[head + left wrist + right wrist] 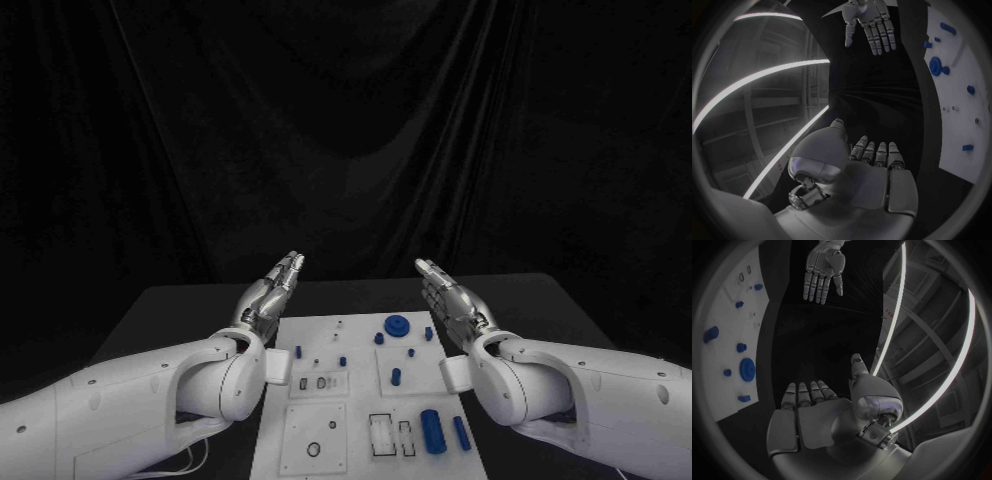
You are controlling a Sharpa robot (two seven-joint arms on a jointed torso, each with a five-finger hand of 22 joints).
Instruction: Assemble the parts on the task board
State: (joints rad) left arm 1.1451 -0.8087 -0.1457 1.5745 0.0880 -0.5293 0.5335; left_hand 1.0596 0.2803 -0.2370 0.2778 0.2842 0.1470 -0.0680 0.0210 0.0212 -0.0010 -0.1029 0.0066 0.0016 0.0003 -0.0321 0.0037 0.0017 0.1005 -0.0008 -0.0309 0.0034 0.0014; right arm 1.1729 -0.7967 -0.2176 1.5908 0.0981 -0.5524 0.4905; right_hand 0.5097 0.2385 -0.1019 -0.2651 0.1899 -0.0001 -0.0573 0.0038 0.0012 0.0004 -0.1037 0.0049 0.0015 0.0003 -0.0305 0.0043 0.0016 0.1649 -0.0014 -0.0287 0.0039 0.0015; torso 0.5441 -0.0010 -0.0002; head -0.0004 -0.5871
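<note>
Black drapery backs the table as the left hand [274, 288] and right hand [450, 297] hover flat-fingered and empty; between them, the task board [320, 420] carries loose blue parts [433, 431] that a careless reach could scatter.

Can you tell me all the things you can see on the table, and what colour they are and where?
White flat rectangular task board: one, white, middle of the black table, between the two arms.
Big round blue disc part: one, blue, far end of the board, toward the right hand's side.
Long blue cylinder parts: two, blue, near end of the board on the right arm's side, lying side by side.
Small blue peg parts: several, blue, scattered over the board's middle and far half; too small to count surely.
Black table: one, black, under the board.
Left hand: silver, raised beside the board's far left corner, fingers straight, holding nothing.
Right hand: silver, raised beside the far right corner, holding nothing.
</note>
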